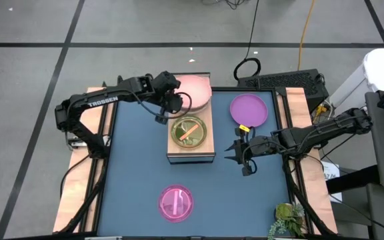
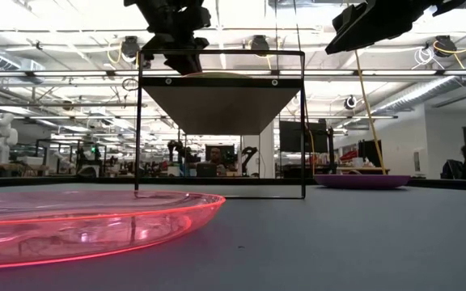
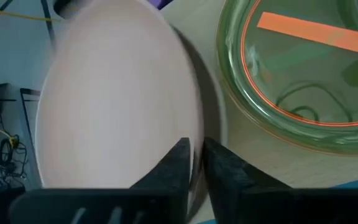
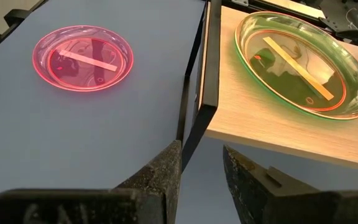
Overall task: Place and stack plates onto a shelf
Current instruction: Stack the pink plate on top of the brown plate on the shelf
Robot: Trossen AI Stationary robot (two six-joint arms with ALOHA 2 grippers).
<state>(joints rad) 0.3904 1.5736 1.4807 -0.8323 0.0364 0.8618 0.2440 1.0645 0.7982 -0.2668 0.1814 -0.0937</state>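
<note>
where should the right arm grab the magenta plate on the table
Judging by its pose, by the rim. The magenta plate lies flat and alone on the blue table, too wide to span, so one finger would go inside the raised edge and one outside. The right pincer hovers open beside the shelf, so the plate's edge nearest it, reached from above, looks simplest.

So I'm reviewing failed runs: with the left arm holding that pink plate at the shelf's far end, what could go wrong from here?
The left gripper pinches only the rim of the salmon pink plate, which is tilted over another plate at the far end of the shelf; it may tip or slide off when released. Lowered carelessly, it could also bump the green plate already on the shelf. The right gripper hangs open close beside the shelf, so the arms might crowd each other.
</note>
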